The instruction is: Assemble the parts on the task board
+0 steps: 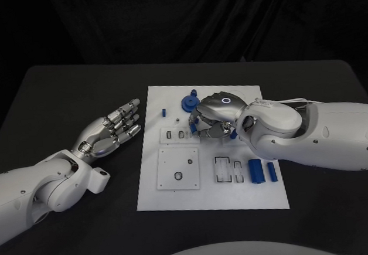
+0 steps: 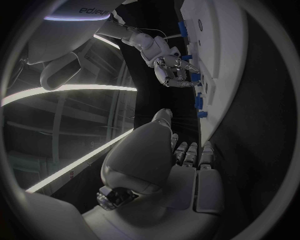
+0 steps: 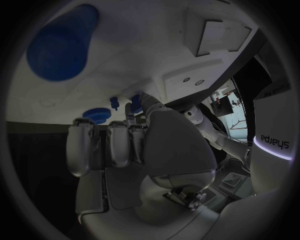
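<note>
In the head view, the white rectangular task board (image 1: 212,191) is seen lying on the black worktop (image 1: 62,89). The left robot hand (image 1: 116,129) is held over the bare worktop just beside the board's left edge, its fingers spread apart and nothing held in it. The right robot hand (image 1: 215,116) is bent down over the upper part of the board, its fingers curled toward the board's surface; whether anything is gripped there cannot be told. A round blue disc-shaped part (image 1: 187,103) is seen just beyond the right robot hand, and a small blue peg (image 1: 163,112) stands on the board between the two hands. Two blue cylindrical parts (image 1: 263,171) lie side by side on the board beneath the right forearm, next to outlined slots.

In the left wrist view, the left robot hand (image 2: 181,152) is shown extended with nothing between its fingers, the board's edge running past it. The right robot hand (image 2: 172,70) is seen across from it, pressed close to the board among small blue parts. The lettering "sharpa" is seen, upside down, on the arm casing.

In the right wrist view, the right robot hand (image 3: 128,142) is seen with fingers bent toward the board, the blue disc (image 3: 95,115) just past the fingertips. A large blurred blue part (image 3: 61,42) lies nearer the camera. The same upside-down lettering is visible on the other arm.
</note>
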